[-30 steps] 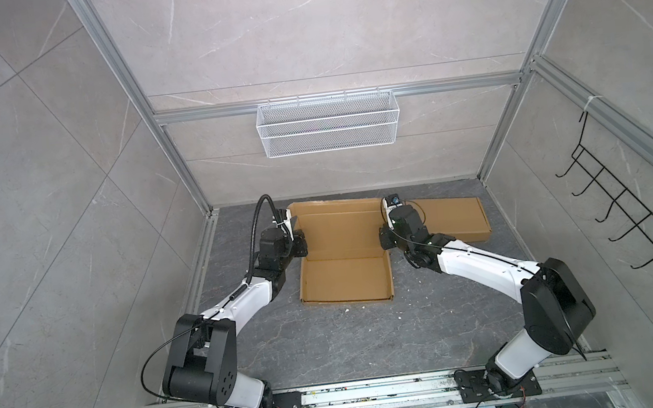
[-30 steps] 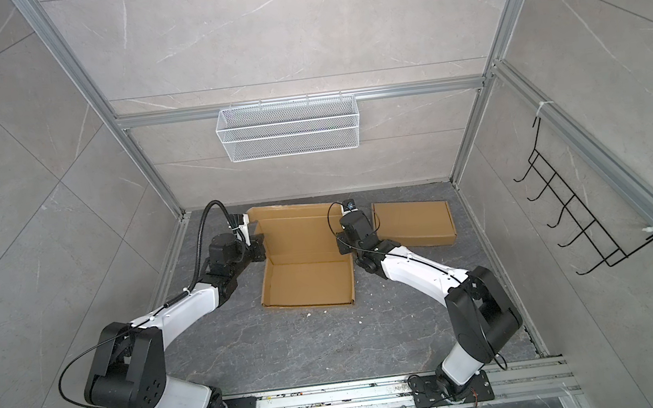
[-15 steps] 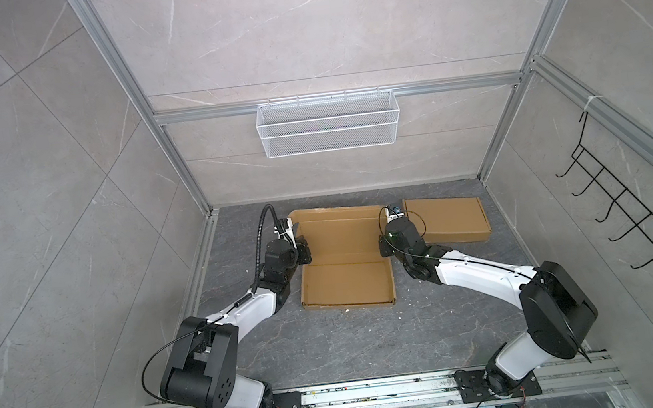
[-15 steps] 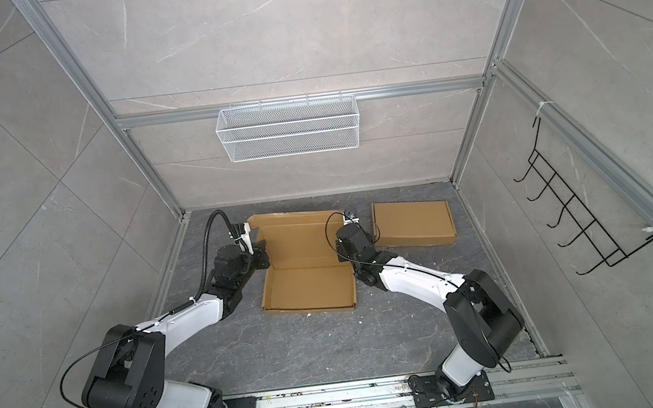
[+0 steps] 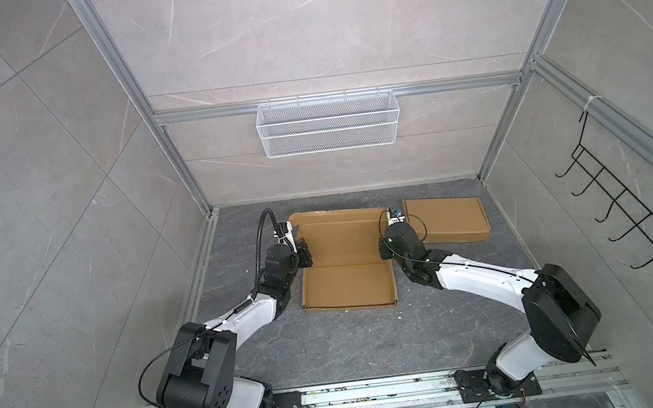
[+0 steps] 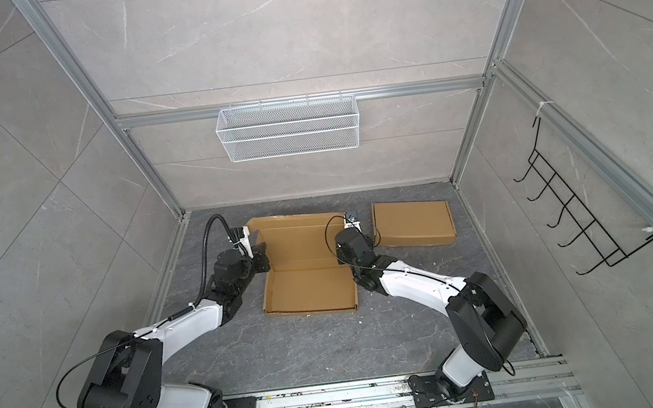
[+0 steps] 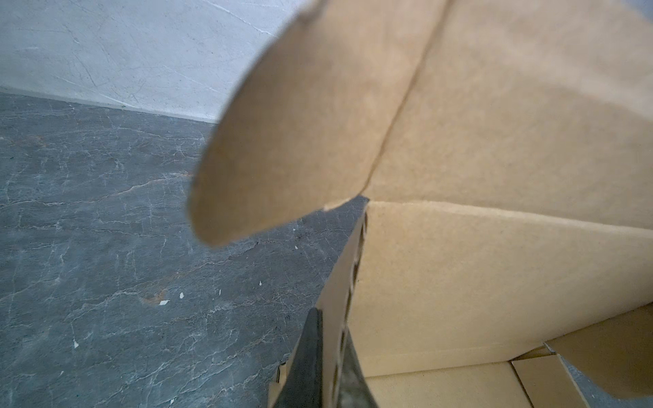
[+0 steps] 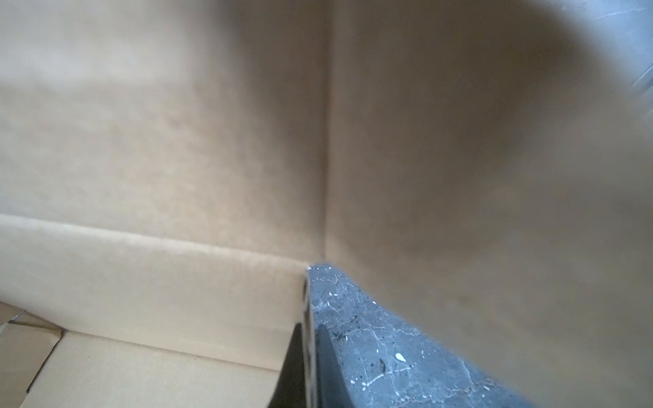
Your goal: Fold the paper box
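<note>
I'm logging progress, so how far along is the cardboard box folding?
Done: the tray has its walls standing, and a separate closed box lies at the right rear. In hand: the left gripper and right gripper each pinch a tray side wall near the hinge. Remaining: the lid stands open; it likely needs swinging down and tucking in.

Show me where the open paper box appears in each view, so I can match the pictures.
Top view: open paper box in the middle, on the dark veined floor.
Top view: near the middle too, floor around it.
Left wrist: close up, fills over half the picture; floor beside it.
Right wrist: close up, fills most of the picture; a floor patch shows.
Shared landmark: the dark veined floor.
</note>
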`<control>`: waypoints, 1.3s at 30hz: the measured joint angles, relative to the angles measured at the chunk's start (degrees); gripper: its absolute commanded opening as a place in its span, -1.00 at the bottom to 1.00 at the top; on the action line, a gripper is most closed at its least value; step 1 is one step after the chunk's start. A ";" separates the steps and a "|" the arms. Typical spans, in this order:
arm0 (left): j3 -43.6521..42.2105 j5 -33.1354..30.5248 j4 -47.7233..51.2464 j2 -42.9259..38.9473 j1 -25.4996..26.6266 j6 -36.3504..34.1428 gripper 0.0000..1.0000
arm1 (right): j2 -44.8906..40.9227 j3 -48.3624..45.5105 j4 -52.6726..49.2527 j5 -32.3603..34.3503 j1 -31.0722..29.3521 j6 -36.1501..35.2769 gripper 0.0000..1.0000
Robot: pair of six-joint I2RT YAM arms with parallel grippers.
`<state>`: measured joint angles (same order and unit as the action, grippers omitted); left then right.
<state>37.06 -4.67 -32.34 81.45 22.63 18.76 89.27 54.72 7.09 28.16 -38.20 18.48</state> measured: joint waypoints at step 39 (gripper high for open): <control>-4.87 -5.64 -15.69 4.37 2.51 -1.57 -1.00 | 2.36 -6.19 17.38 10.62 -3.32 -2.84 -1.00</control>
<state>32.18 -10.31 -48.03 85.82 25.15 17.19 91.64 48.53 24.47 38.79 -41.52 15.64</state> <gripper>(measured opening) 0.054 0.052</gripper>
